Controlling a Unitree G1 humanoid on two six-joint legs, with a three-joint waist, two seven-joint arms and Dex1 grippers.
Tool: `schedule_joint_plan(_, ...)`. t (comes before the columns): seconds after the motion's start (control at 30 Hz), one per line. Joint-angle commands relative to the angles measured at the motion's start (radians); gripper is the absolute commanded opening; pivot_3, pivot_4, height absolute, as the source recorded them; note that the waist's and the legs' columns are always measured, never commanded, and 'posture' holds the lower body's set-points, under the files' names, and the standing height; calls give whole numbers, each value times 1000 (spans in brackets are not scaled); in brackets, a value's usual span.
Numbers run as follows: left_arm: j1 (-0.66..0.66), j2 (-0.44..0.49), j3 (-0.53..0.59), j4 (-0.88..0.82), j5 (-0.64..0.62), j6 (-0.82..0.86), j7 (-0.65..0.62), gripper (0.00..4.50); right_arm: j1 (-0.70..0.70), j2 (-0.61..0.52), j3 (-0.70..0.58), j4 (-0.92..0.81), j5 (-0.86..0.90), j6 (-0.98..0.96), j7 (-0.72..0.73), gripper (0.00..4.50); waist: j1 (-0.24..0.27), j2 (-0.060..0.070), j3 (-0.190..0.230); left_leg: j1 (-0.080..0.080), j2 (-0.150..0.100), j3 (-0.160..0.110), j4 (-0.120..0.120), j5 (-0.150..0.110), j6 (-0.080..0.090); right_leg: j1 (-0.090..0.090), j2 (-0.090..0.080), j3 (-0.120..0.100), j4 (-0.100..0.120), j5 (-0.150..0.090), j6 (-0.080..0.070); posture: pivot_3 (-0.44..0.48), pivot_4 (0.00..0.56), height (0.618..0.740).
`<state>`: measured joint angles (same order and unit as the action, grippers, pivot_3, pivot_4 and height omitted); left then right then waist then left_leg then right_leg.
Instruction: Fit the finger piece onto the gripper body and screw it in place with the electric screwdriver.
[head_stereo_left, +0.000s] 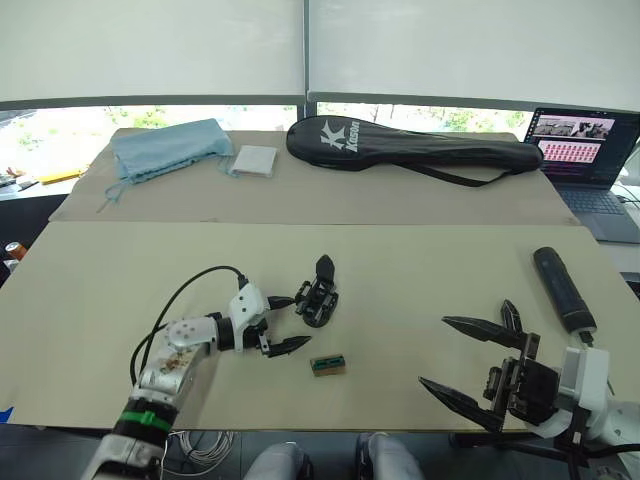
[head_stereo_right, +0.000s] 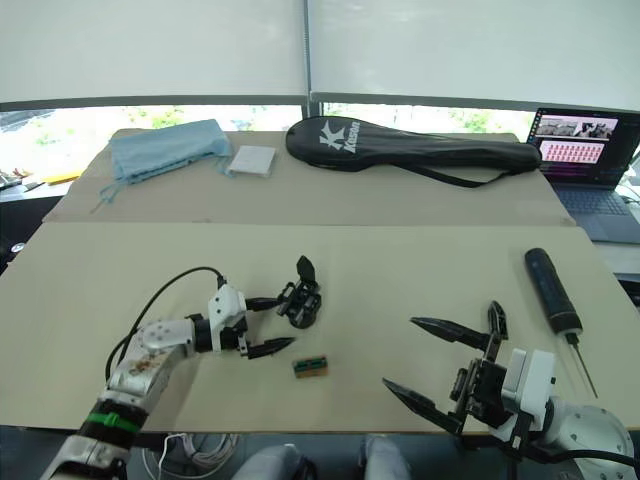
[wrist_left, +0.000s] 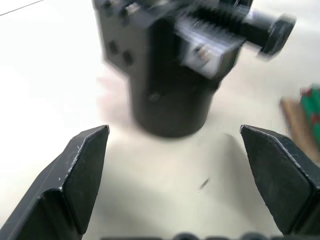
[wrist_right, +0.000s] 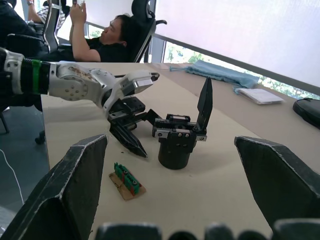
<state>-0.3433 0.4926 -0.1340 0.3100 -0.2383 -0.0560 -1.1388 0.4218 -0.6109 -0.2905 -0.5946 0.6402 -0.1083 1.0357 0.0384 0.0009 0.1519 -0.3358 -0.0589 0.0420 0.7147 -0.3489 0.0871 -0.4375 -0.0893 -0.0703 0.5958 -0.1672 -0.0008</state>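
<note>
The gripper body (head_stereo_left: 320, 297) stands on the tan table (head_stereo_left: 420, 270) left of centre, a chunky black block on a round base with one pointed finger rising from it. My left gripper (head_stereo_left: 291, 322) is open just to its left, fingertips aimed at it; in the left wrist view the gripper body (wrist_left: 165, 75) sits just beyond the open fingertips, not between them. The finger piece (head_stereo_left: 510, 314), small and black, lies behind my right gripper (head_stereo_left: 437, 352), which is open and holds nothing near the front right edge. The electric screwdriver (head_stereo_left: 563, 290) lies at the right.
A small tan-and-green block (head_stereo_left: 328, 364) lies in front of the gripper body. On the far table are a black racket bag (head_stereo_left: 410, 150), a blue cloth (head_stereo_left: 170, 148) and a white pad (head_stereo_left: 253, 160). A laptop (head_stereo_left: 585, 150) stands at the far right. Seated people (wrist_right: 107, 37) are off to the side.
</note>
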Motion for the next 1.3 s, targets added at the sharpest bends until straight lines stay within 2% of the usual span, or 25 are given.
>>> schedule_joint_plan(0.03, -95, -25, -12, 133, -10, -70, -107, 4429, -13, -4, -37, -16, 9, -27, 4, 4500, 3, 0, 0, 0, 0, 0, 0, 0, 0, 0, 0, 0, 0, 0, 0, 0, 150, 740)
schedule_joint_plan(0.33, -306, -105, -67, 431, 55, -191, -284, 4429, -8, -5, -32, -29, 2, -14, -9, 4500, -2, -1, 0, 0, -1, 0, 1, 0, 0, 1, 0, -1, 0, 0, 1, 0, 150, 740)
schedule_joint_plan(0.53, -376, -145, -65, 568, 104, -296, -285, 4429, 19, 2, -41, -43, -8, -26, -17, 4500, 0, -1, 0, 0, -1, 0, 1, 0, 0, 1, 0, -1, 0, 0, 1, 0, 150, 740)
schedule_joint_plan(0.63, -369, -139, -69, 600, 125, -346, -299, 3574, 39, 9, -45, -47, -13, -37, -16, 4500, 0, -1, 0, 0, -1, 0, 1, 0, 0, 1, -1, -1, -1, 0, 1, 0, 150, 740)
schedule_joint_plan(0.7, -363, -138, -60, 610, 120, -356, -306, 2584, 45, 11, -47, -47, -16, -41, -16, 4500, -1, -1, 0, 0, -1, 0, 1, 0, 0, 1, -1, -1, 0, 0, 1, 0, 150, 740)
schedule_joint_plan(0.73, -354, -135, -51, 607, 113, -368, -302, 2295, 47, 13, -48, -46, -17, -44, -16, 4500, -1, -1, 0, 0, -1, 0, 1, 0, 0, 1, -1, -1, 0, 0, 1, 0, 150, 740)
schedule_joint_plan(0.77, -347, -134, -44, 605, 108, -377, -300, 2305, 48, 13, -48, -45, -18, -47, -16, 4500, -1, -1, 0, 0, -1, 0, 1, 0, 0, 1, -1, -1, 0, 0, 1, 0, 150, 740)
schedule_joint_plan(0.93, -248, -147, -2, 405, 45, -306, -233, 2305, 41, 16, -42, -32, -27, -57, -15, 4500, -6, -1, 0, 0, 0, 0, 1, 0, 0, 1, 0, 0, 0, 0, 1, 0, 150, 740)
schedule_joint_plan(1.03, -108, -157, -9, 111, 19, -62, -103, 2305, 41, 16, -40, -26, -27, -57, -11, 4500, -5, 0, 0, -1, 0, 0, 1, 0, 0, 0, 0, 0, 0, 0, 1, 0, 150, 740)
schedule_joint_plan(1.1, -41, -156, -24, -33, 16, 20, -57, 2305, 43, 16, -40, -23, -26, -57, -9, 4500, -3, -1, 0, -1, 0, 0, 1, 0, 1, 0, -1, 1, -1, 0, 1, 0, 150, 740)
schedule_joint_plan(1.2, -3, -152, -38, -113, 57, 60, 15, 2305, 49, 19, -36, -23, -27, -58, -6, 4500, 5, -1, 0, -1, 0, 0, 1, 0, 0, 0, -1, 1, -1, 0, 1, 0, 150, 740)
schedule_joint_plan(1.3, -4, -145, -48, -104, 90, 51, 56, 2305, 53, 20, -33, -22, -27, -61, 0, 4500, 7, -1, 0, -1, 0, 0, 1, 0, 0, 1, -1, 1, -1, 0, 1, 0, 150, 740)
